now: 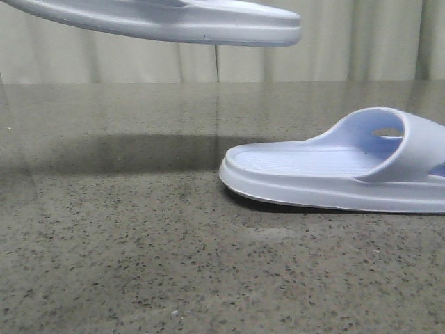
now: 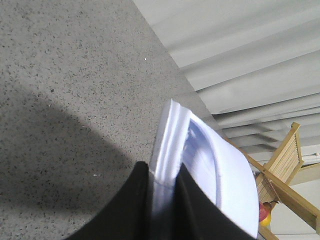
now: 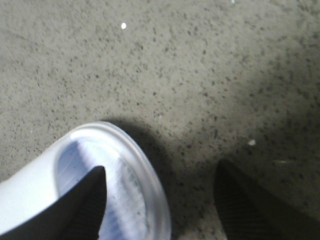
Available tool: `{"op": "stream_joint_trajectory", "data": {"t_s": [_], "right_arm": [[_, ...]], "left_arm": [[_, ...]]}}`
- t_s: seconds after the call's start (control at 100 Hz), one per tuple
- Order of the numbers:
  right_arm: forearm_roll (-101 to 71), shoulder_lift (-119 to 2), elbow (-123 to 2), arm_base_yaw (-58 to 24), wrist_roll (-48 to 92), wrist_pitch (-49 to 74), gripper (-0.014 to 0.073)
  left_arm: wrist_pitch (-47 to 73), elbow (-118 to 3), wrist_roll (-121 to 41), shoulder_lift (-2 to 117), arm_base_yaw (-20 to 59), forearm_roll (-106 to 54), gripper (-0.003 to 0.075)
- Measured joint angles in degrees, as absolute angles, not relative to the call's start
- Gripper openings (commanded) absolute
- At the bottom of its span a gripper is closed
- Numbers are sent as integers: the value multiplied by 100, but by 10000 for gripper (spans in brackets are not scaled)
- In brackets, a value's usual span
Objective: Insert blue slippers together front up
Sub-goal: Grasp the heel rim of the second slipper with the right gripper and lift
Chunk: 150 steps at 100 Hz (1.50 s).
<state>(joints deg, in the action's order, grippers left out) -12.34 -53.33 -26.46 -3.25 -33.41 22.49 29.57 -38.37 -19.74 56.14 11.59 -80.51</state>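
Note:
One of the blue slippers (image 1: pixel 174 24) hangs in the air at the top left of the front view, sole down and roughly level. My left gripper (image 2: pixel 164 182) is shut on its rim (image 2: pixel 170 145), one black finger (image 2: pixel 132 205) on each side. The other blue slipper (image 1: pixel 327 170) lies flat on the table at the right, strap to the right. Above its rounded end (image 3: pixel 120 165), my right gripper (image 3: pixel 160 187) is open. One of its fingers (image 3: pixel 87 200) is over the footbed and the other stands over bare table. Neither gripper shows in the front view.
The speckled grey stone table (image 1: pixel 139 243) fills the scene, with a pale curtain (image 1: pixel 348 59) behind it. In the left wrist view a wooden rack (image 2: pixel 285 160) and a red-yellow object (image 2: pixel 265 215) stand beyond the table's edge.

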Motion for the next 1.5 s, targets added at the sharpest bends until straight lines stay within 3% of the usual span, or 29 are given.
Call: {"op": "stream_joint_trajectory", "data": {"t_s": [0.3, 0.5, 0.77, 0.91, 1.03, 1.32, 1.5], "right_arm": [[-1699, -5684, -2696, -325, -3341, 1874, 398], [-1789, -5727, -2696, -325, -3341, 1884, 277], [-1878, -5733, -2696, -325, -3331, 2042, 248], [-1889, -5733, -2696, -325, -3296, 2124, 104], [-1889, -5743, -2696, -325, -3251, 2200, -107], [-1940, -5755, -2671, -337, -3236, 1865, -107], [-2055, -5768, -2663, -337, -3226, 735, -107]], "left_arm": [[2957, -3837, -1974, 5614, 1159, -8051, 20], [2957, -3837, -1974, 5614, 1159, -8051, 20], [2957, -3837, -1974, 5614, 1159, -8051, 20], [2957, -3837, -1974, 5614, 1159, -8051, 20], [2957, -3837, -1974, 5614, 1159, -8051, 20], [2957, -3837, -1974, 5614, 1159, -8051, 20], [2957, -3837, -1974, 5614, 1159, -8051, 20]]}}
